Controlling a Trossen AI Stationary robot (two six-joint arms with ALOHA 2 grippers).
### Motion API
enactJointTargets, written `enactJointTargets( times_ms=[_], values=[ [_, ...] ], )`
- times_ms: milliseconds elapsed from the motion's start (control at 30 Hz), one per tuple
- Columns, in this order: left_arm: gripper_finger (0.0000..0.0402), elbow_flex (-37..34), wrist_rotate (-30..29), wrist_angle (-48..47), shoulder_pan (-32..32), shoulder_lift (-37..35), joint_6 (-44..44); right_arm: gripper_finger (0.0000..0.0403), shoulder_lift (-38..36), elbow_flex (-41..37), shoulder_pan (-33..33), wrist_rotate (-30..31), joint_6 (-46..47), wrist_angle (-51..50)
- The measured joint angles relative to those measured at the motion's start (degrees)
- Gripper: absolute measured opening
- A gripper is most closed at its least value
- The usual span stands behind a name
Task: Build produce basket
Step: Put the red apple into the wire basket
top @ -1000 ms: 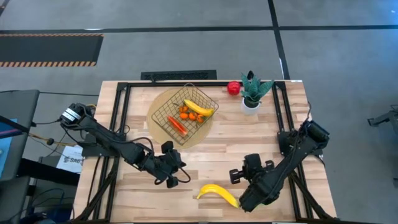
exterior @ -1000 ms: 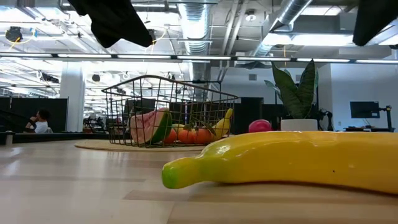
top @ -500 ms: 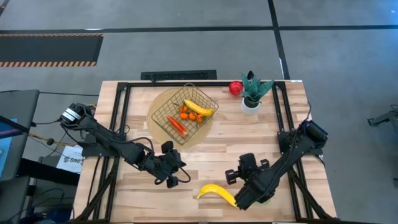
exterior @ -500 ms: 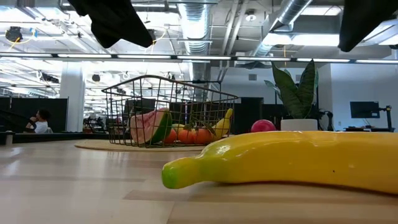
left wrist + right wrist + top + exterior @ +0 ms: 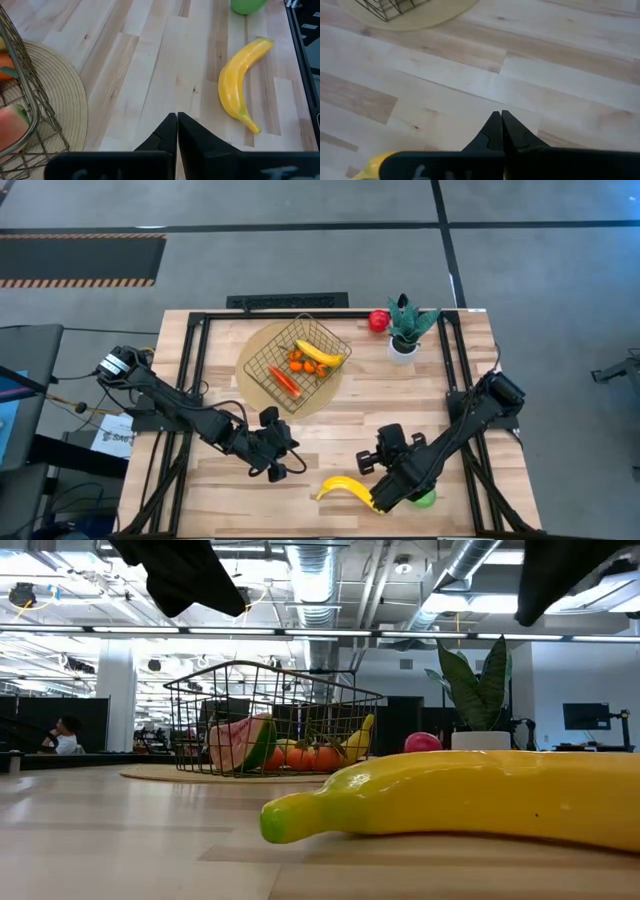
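Overhead, the loose banana (image 5: pixel 348 491) lies on the bare wood at the near edge of the table (image 5: pixel 330 435), its long axis running left to right with the right end angled slightly nearer. The right gripper (image 5: pixel 366 463) hovers just beyond it, toward the far side, fingers pressed together and holding nothing. The left gripper (image 5: pixel 286 459), likewise closed and empty, sits to the banana's left and a little farther off, so the right arm is the better placed to reach it. A green apple (image 5: pixel 424 499) rests just right of the banana, partly hidden under the right arm. The basket (image 5: pixel 297 364), on a round mat (image 5: pixel 252 356) toward the far side, already holds a banana, a watermelon slice and small orange pieces. A red apple (image 5: pixel 377 320) sits beside the potted plant (image 5: pixel 404 326).
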Motion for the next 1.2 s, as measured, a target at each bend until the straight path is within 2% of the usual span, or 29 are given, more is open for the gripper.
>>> enactJointTargets(
  times_ms=[600,900,1200],
  values=[
    [0.0000,0.0,0.0,0.0,0.0,0.0,1.0,0.0000,0.0,0.0,-1.8,2.2,-3.0,4.0],
    [0.0000,0.0,0.1,0.0,0.0,0.0,2.0,0.0000,-0.3,0.0,-8.9,4.0,-20.6,14.1],
    [0.0000,0.0,2.0,-0.2,0.3,0.0,3.8,0.0000,-3.3,4.0,-19.3,1.5,-38.5,8.3]
  ],
)
